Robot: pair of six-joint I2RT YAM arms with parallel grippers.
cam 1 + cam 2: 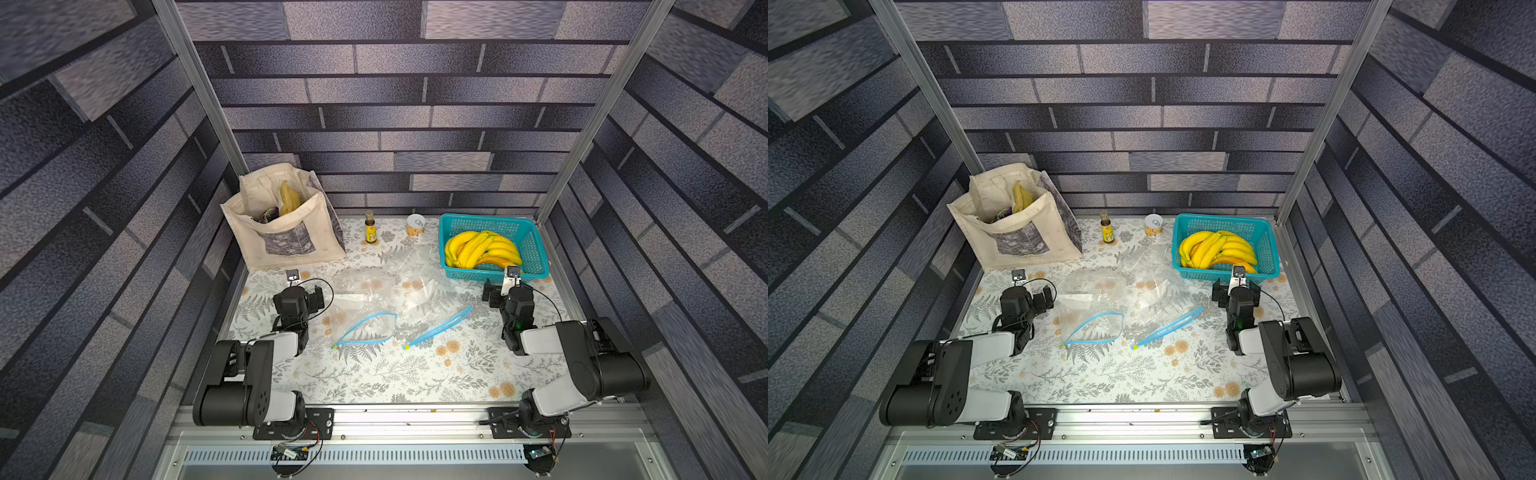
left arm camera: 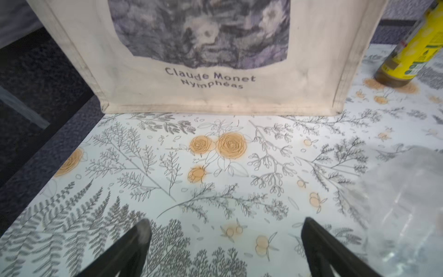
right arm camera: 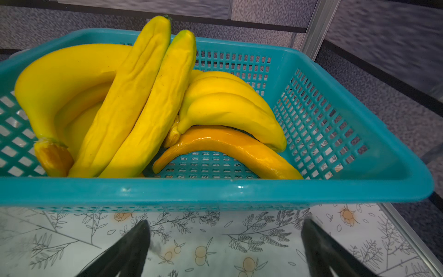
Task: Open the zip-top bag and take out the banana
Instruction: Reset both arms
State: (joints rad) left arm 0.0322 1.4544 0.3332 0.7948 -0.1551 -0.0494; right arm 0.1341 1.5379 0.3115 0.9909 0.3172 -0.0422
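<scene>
Closest: front rail [image 1: 415, 417], silver, running side to side. At left: left gripper [image 2: 225, 221], jaws spread wide, empty, facing tote bag [image 2: 215, 96]. Just right of it, touching neither jaw: clear zip-top bag [image 1: 361, 303], blue zip mouth gaping. Beside that: second zip-top bag [image 1: 424, 282], zip nearly flat. Contents of either: cannot tell. Behind both: bottle [image 1: 370, 227], can [image 1: 415, 225]. Farther right: right gripper [image 3: 225, 222], jaws released, empty, short of teal basket [image 3: 215, 191] holding bananas [image 3: 134, 108].

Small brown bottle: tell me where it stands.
In both top views the small brown bottle stands at the back of the table, just left of centre, between the cloth tote bag and the can.
</scene>
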